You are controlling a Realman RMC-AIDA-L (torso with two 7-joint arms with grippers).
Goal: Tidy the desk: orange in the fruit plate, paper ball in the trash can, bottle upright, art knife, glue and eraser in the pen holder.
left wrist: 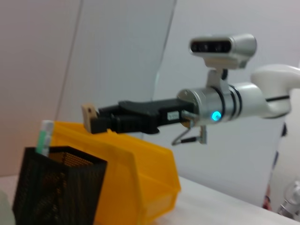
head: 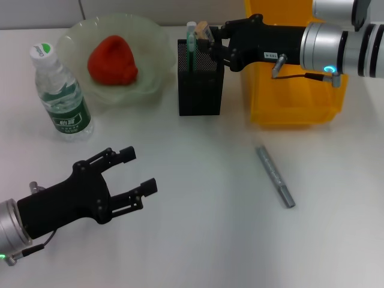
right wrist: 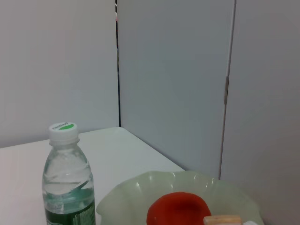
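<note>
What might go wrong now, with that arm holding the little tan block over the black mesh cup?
The right gripper holds the eraser near the rim of the pen holder, so on release it may hit the edge and fall outside. The arm could also nudge the light holder or the glue standing in it. The art knife lies apart on the table, not yet collected.

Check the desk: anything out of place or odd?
One thing: the art knife lies loose on the table, outside the pen holder. The bottle is upright, the orange in the fruit plate.

White desk [head: 198, 240] bears bottle [head: 62, 96], plate [head: 150, 54], holder [head: 200, 84], bin [head: 288, 108], knife [head: 275, 176].
</note>
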